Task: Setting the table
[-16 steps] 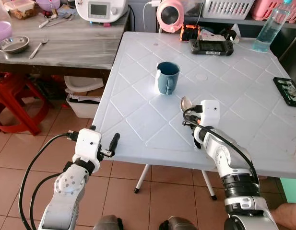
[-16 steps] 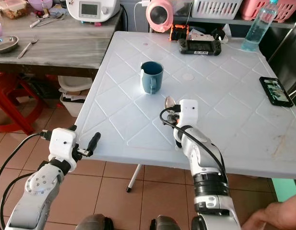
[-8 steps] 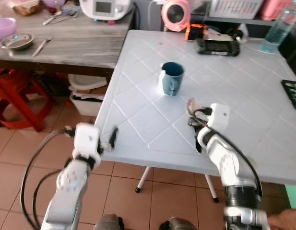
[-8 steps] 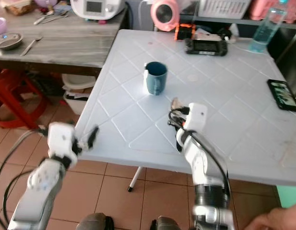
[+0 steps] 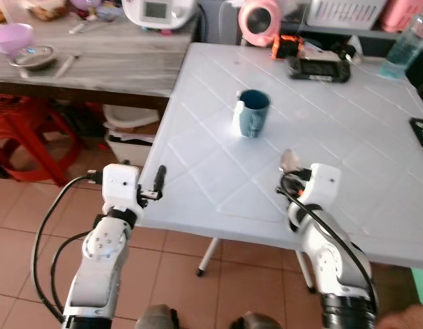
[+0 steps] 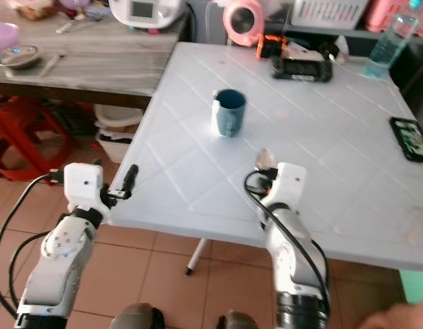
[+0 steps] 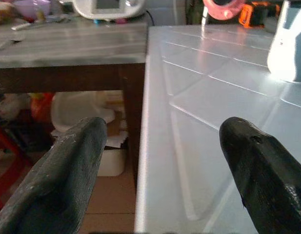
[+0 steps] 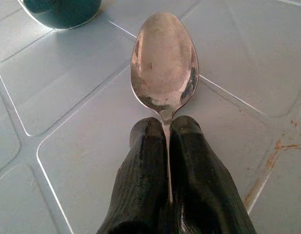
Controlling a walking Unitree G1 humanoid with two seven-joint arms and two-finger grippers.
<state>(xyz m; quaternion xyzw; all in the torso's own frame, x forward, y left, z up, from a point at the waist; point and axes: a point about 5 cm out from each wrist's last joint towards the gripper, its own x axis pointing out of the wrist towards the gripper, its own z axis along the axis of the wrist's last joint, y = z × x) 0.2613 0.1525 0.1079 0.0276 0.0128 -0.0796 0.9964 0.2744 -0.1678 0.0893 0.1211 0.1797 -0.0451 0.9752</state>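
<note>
The spoon [image 8: 164, 68] is held by its handle in the right tool [image 8: 167, 146], bowl forward, above the white surface [image 5: 218, 185] and at about five o'clock from the blue mug [image 5: 252, 113]. It is judged that the spoon is being carried low and roughly level away from the mug as the robot turns toward the other table on the left; the mug is already standing upright near the middle of the surface, its handle turned toward the robot. In the right wrist view the two black fingers [image 8: 140, 170] are pressed together on the thin handle, with no gap seen between them beyond the metal itself, and the bowl is seen just above the surface, whether touching it cannot be told. The left tool [image 5: 158, 184] is held at the near edge of the surface, at about eight o'clock from the mug. Its fingers [image 7: 67, 170] are spread wide and nothing is held between them.
</note>
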